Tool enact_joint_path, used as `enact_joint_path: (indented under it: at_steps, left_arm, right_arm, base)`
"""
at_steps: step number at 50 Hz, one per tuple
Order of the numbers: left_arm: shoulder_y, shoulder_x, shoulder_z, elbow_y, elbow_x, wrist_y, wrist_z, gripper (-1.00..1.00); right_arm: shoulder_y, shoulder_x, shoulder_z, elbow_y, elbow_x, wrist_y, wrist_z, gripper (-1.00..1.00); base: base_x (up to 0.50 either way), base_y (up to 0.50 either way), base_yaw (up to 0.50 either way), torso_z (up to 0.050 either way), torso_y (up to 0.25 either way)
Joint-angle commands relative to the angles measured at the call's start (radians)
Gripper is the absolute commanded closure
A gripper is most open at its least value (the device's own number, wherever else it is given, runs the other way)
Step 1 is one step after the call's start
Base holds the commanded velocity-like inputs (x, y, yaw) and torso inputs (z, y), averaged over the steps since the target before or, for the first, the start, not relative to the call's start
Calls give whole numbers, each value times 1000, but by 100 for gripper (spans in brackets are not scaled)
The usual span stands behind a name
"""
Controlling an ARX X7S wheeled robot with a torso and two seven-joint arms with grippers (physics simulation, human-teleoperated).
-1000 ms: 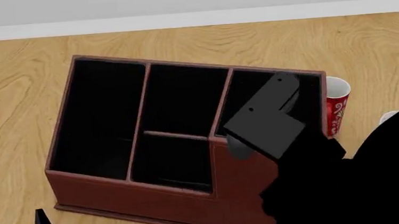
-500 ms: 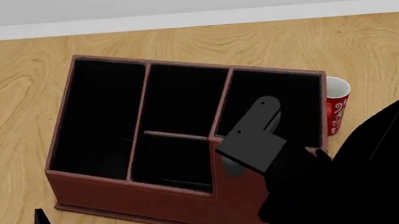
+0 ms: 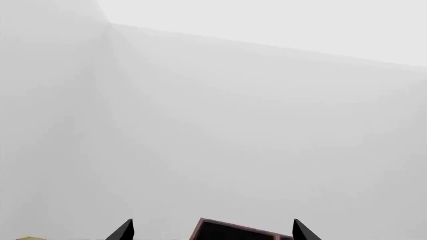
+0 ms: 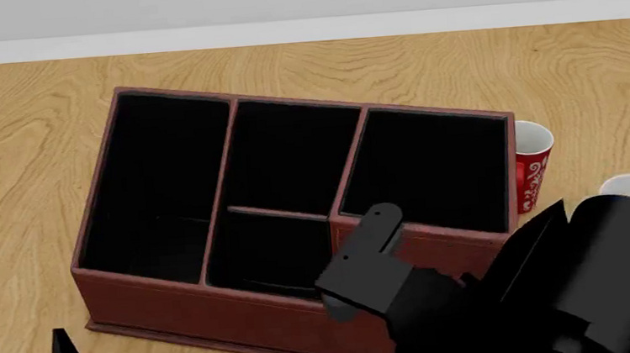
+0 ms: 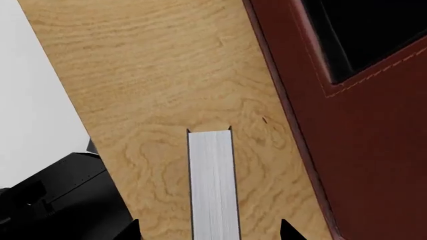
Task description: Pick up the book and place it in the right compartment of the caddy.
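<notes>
White page edges of the book (image 5: 213, 185) show only in the right wrist view, lying on the bench (image 5: 153, 85) between the parted, empty right jaws (image 5: 209, 231), beside the caddy (image 5: 360, 150). The head view alone shows the right compartment (image 4: 428, 172). The left jaws (image 3: 212, 231) stand apart, empty.

right gripper (image 4: 369, 261) now coming down to the book, near the caddy (image 4: 190, 300) front wall

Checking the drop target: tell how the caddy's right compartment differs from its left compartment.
The right compartment is wider and squarish; the left compartment is narrower and long. The right compartment's near wall stands taller than the left compartment's. Both are black-lined, within the reddish-brown caddy.
</notes>
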Motion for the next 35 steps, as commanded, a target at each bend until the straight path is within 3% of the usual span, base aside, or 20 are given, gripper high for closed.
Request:
enact_joint_path:
  at_steps: [1,35]
  left_arm:
    - [1,-7,11,4,-4,-7,-14,-100]
    - [6,-27,38,19,-1,-36,-65,-100]
  right_arm:
    - [-31,-13,-49,16,-52,-35,-25,-100]
    - [-106,-17,-142,75,-136,-106,-74,-100]
  base:
    - [0,0,0,0,0]
    - [0,0,0,0,0]
